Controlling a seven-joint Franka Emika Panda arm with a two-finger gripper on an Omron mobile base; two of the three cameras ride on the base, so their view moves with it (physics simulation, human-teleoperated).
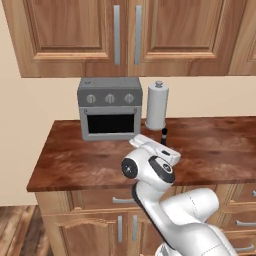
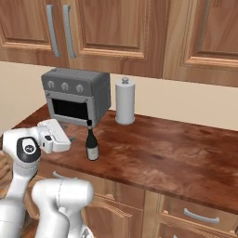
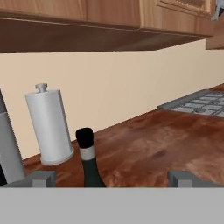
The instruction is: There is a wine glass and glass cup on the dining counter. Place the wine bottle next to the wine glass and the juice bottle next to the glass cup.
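The wine bottle is small and dark, with a black cap and a pale label. It stands upright near the front of a wall counter. In the left base view its black cap pokes up just behind my white hand. My gripper is open and level with the bottle's neck. In the hand view the bottle stands between my fingertips, left of centre and a little ahead, untouched. The wine glass, glass cup, juice bottle and dining counter are out of view.
A grey toaster oven stands at the back left of the counter. A white paper-towel roll is right of it, behind the bottle. Wooden wall cabinets hang overhead. A stove grate lies further right along the wall.
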